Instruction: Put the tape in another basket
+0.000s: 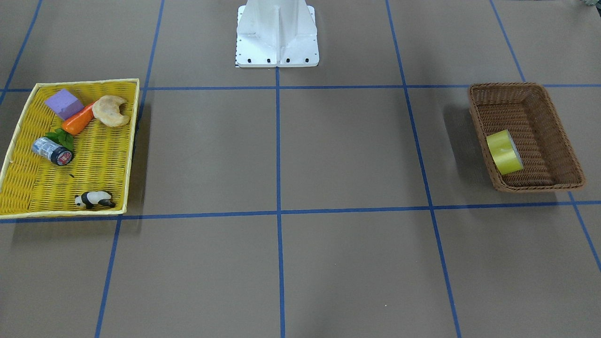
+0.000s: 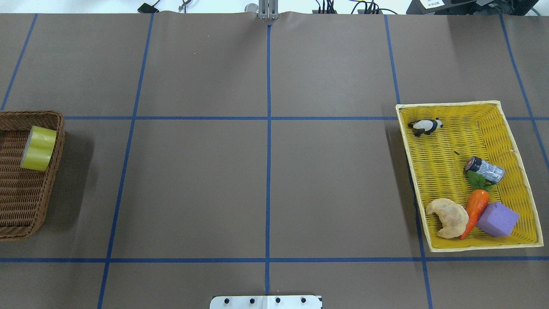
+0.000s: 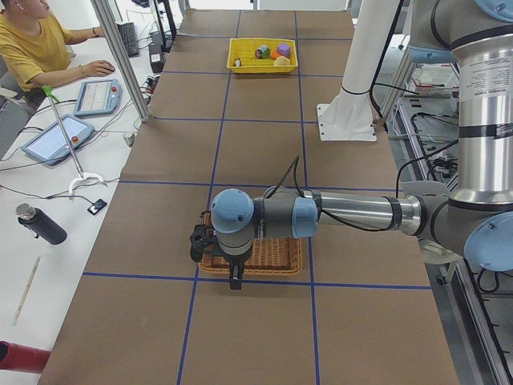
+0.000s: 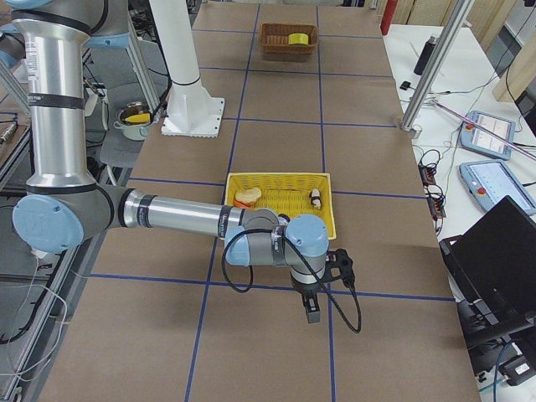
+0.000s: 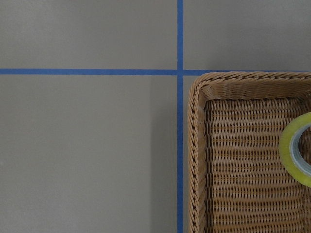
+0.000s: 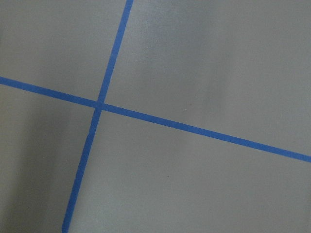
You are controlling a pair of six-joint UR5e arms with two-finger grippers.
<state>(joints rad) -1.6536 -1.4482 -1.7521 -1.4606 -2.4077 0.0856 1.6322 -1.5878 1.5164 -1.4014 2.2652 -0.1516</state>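
The yellow-green tape [image 1: 504, 152] stands on its edge inside the brown wicker basket [image 1: 475, 112], against one long wall. It also shows in the overhead view [image 2: 38, 148] and at the right edge of the left wrist view [image 5: 297, 155]. The left gripper [image 3: 235, 281] hangs above the basket's [image 3: 276, 257] near end, showing only in the exterior left view, so I cannot tell if it is open or shut. The right gripper [image 4: 311, 314] hangs over bare table near the yellow tray [image 4: 280, 176], showing only in the exterior right view; I cannot tell its state.
The shallow yellow tray [image 2: 411, 171] holds a toy panda [image 2: 424, 125], a small dark cylinder [image 2: 484, 169], a carrot [image 2: 475, 210], a croissant [image 2: 448, 216] and a purple block [image 2: 497, 219]. The white robot base [image 1: 277, 37] stands mid-table. An operator sits at the side desk [image 3: 32, 48].
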